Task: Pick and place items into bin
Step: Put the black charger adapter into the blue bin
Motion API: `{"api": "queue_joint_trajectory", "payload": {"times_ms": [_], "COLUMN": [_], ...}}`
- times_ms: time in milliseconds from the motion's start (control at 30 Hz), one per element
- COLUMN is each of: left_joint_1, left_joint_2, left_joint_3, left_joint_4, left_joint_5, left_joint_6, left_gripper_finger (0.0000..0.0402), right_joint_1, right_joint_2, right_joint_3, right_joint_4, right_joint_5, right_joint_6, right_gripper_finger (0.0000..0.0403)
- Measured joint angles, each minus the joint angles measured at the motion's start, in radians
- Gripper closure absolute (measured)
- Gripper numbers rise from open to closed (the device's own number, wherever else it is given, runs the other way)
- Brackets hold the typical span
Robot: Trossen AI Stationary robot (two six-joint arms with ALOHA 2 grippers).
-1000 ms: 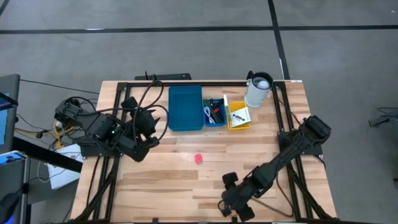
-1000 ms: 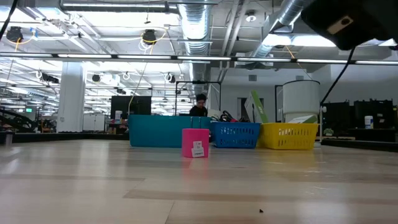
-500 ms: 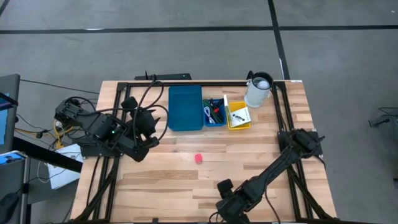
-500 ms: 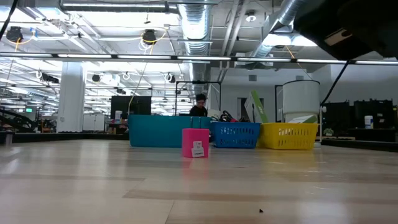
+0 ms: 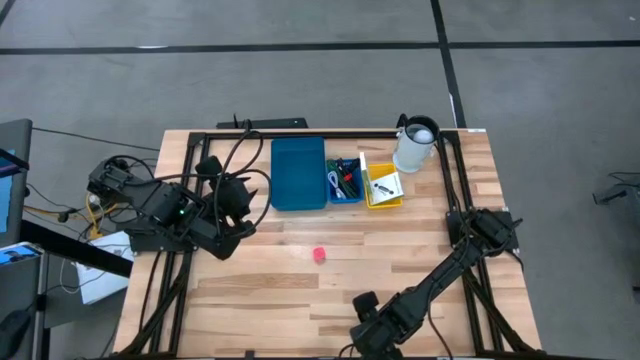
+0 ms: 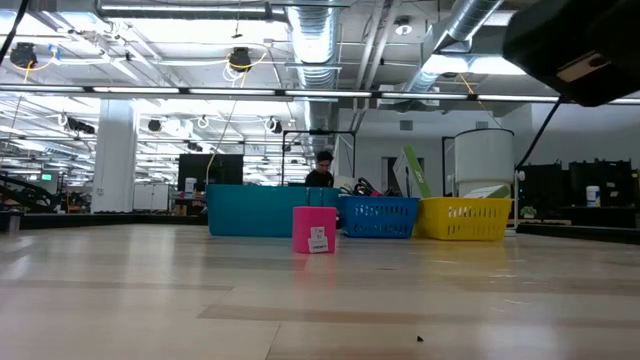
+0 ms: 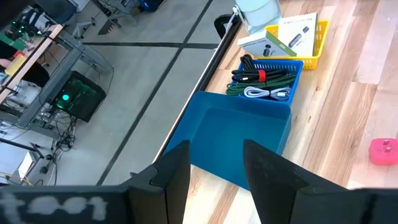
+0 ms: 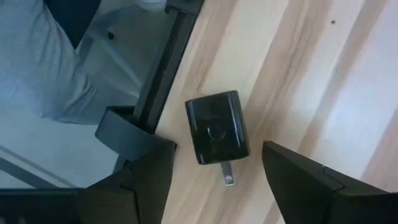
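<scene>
My right gripper (image 5: 366, 335) (image 8: 217, 186) hangs open over the table's near edge, pointing down. Between its fingers in the right wrist view, a small black block with a metal prong (image 8: 216, 127) lies flat on the wood, beside the table's edge rail; the fingers stand apart from it. The high view hides the block under the gripper. A tiny pink-red piece (image 5: 319, 255) (image 6: 314, 229) (image 7: 384, 151) stands on the mid table. My left gripper (image 5: 236, 216) (image 7: 214, 180) waits open at the table's left side, facing the bins.
Along the far edge stand a large blue bin (image 5: 298, 173) (image 7: 239, 137), a small blue basket of cables, a yellow basket with a white card (image 5: 384, 187) (image 7: 292, 37) and a white jug (image 5: 415, 145). Black frame rails (image 8: 158, 81) border the table.
My right gripper has moved toward the table's near edge and a little to the left, its arm folding lower over the near right corner. The pink-red piece and the left arm have stayed put.
</scene>
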Motion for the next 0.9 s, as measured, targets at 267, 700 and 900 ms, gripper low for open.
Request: {"api": "queue_joint_trajectory", "payload": {"times_ms": [267, 700, 900], "left_joint_1": [0.000, 0.000, 0.000], "left_joint_2": [0.000, 0.000, 0.000], "left_joint_3": [0.000, 0.000, 0.000], "left_joint_4": [0.000, 0.000, 0.000], "left_joint_5": [0.004, 0.034, 0.034], "left_joint_6": [0.000, -0.001, -0.001], "left_gripper_finger": [0.0264, 0.0264, 0.0264], "right_joint_1": [0.012, 0.011, 0.010], "right_joint_2": [0.000, -0.001, -0.001], "right_joint_3": [0.000, -0.001, -0.001], "right_joint_4": [0.018, 0.061, 0.064], "right_joint_5": [0.001, 0.024, 0.034], "right_joint_6": [0.008, -0.034, -0.039], "right_gripper_finger": [0.0164, 0.0164, 0.0164]}}
